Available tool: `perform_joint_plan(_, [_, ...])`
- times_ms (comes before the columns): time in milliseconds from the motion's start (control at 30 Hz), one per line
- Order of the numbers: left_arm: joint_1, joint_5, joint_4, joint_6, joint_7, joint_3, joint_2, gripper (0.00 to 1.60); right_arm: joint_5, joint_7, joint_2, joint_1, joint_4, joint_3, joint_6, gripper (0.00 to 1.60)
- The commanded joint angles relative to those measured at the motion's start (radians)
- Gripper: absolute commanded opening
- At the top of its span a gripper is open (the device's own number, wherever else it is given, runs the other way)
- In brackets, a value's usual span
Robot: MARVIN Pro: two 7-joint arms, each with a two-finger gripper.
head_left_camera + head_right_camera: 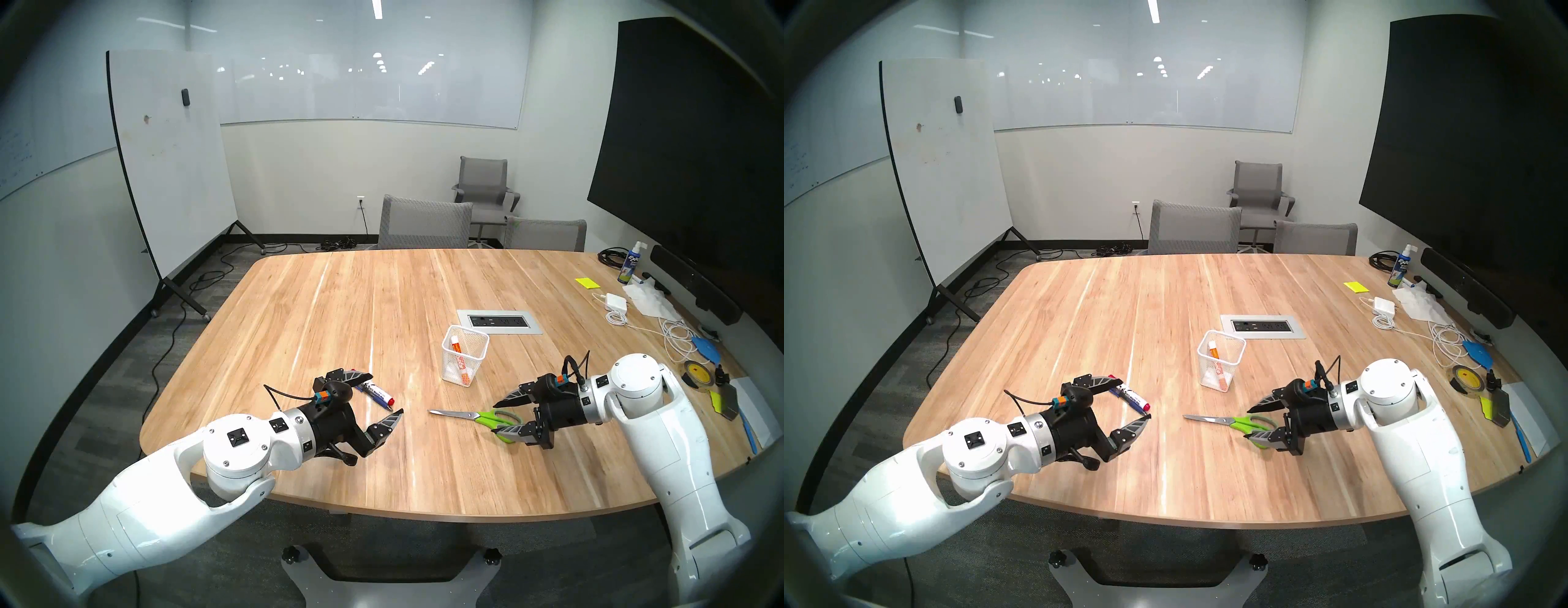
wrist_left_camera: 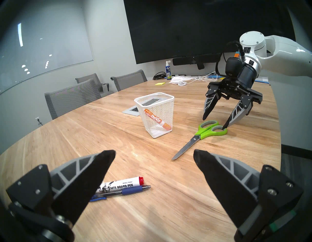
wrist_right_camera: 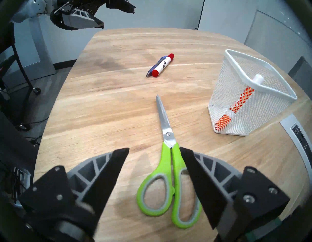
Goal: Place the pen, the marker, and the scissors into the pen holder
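The blue pen (image 2: 131,191) lies against a white marker with red ends (image 2: 121,184) on the wooden table. My left gripper (image 1: 386,394) is open and empty, held well above the table. The green-handled scissors (image 1: 488,418) lie flat and closed, blades pointing toward the left arm. My right gripper (image 1: 496,418) is open and straddles the handles (image 3: 166,162), with one fingertip at a loop. The white mesh pen holder (image 1: 456,369) stands upright beyond the scissors, with an orange-and-white marker (image 2: 155,119) leaning inside it.
A grey power outlet panel (image 1: 498,321) is set into the table just behind the holder. Cables, a charger (image 1: 615,301), a spray bottle (image 1: 630,263) and a tape roll (image 1: 698,373) crowd the right edge. Grey chairs (image 1: 424,223) stand at the far edge.
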Motion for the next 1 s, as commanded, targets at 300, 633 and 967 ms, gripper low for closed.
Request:
perform_joint_plan(300, [-0.005, 0.002, -0.02, -0.007, 0.002, -0.005, -0.001, 1.6, -0.067, -0.031, -0.042, 0.124, 0.035, -0.072, 0.043, 1.39])
perform_joint_plan(633, [-0.005, 0.002, -0.02, -0.007, 0.002, -0.005, -0.001, 1.6, -0.115, -0.06, -0.064, 0.189, 0.119, -0.107, 0.047, 1.37])
perform_joint_plan(967, [-0.004, 0.002, -0.021, -0.007, 0.002, -0.005, -0.001, 1.6, -0.155, -0.061, -0.055, 0.196, 0.153, -0.133, 0.023, 1.55])
